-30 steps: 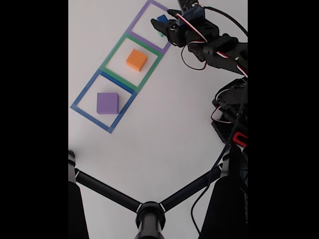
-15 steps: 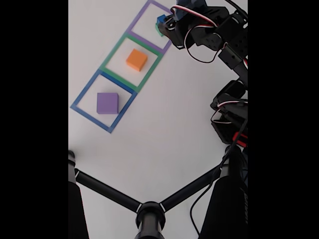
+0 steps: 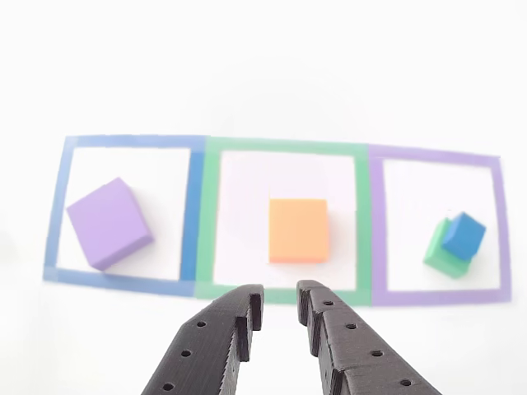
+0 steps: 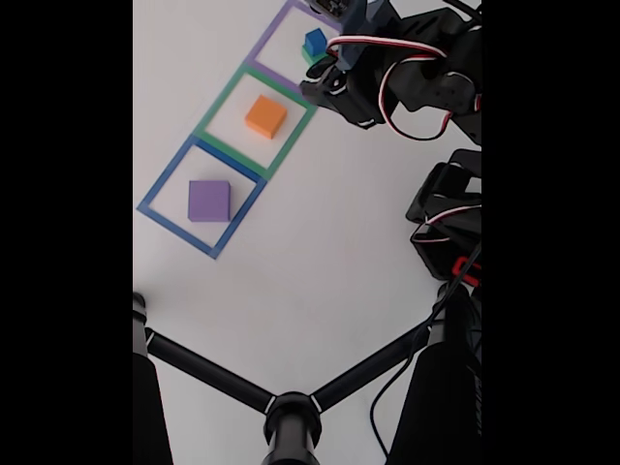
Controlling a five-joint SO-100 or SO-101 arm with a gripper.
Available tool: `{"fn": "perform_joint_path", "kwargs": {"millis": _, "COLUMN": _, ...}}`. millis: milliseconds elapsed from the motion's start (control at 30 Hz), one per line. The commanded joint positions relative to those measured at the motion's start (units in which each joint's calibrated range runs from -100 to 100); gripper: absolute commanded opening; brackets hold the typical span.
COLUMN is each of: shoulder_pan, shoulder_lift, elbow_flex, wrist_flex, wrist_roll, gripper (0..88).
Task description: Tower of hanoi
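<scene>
Hovering gripper (image 3: 280, 317) slightly parted, empty | blue cube (image 3: 464, 235) skewed atop green block (image 3: 441, 253) | purple block (image 3: 109, 222) rotated

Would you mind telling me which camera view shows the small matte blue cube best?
The other view shows the small matte blue cube best: close and unobstructed, sitting on the matte green square block inside the purple square outline. In the fixed view the cube is far off, tiny, right beside the arm.
</scene>
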Motion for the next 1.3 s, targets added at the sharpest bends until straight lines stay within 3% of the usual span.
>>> {"fn": "perform_joint_path", "kwargs": {"millis": 0, "shoulder_pan": -2.89, "shoulder_lift": -1.29, "elbow_flex": -3.72, "wrist_flex": 0.42, "wrist_roll": 0.59, "gripper": 0.1}}
{"fn": "perform_joint_path", "kwargs": {"millis": 367, "shoulder_pan": 0.66, "shoulder_lift": -1.04, "elbow_flex": 3.91, "wrist_flex": -5.65, "wrist_roll": 0.59, "gripper": 1.9}}
{"fn": "perform_joint_path", "kwargs": {"millis": 533, "shoulder_pan": 4.01, "shoulder_lift": -1.04, "elbow_flex": 16.55, "wrist_flex": -19.58, "wrist_roll": 0.59, "gripper": 14.4}}
{"fn": "perform_joint_path", "kwargs": {"millis": 767, "shoulder_pan": 7.56, "shoulder_lift": 0.33, "elbow_flex": 37.64, "wrist_flex": -47.75, "wrist_roll": 0.59, "gripper": 30.8}}
{"fn": "perform_joint_path", "kwargs": {"millis": 1067, "shoulder_pan": 9.86, "shoulder_lift": 4.45, "elbow_flex": 53.18, "wrist_flex": -69.37, "wrist_roll": 0.59, "gripper": 42.6}}
{"fn": "perform_joint_path", "kwargs": {"millis": 1267, "shoulder_pan": 12.16, "shoulder_lift": 11.39, "elbow_flex": 59.55, "wrist_flex": -84.68, "wrist_roll": 0.59, "gripper": 44.4}}
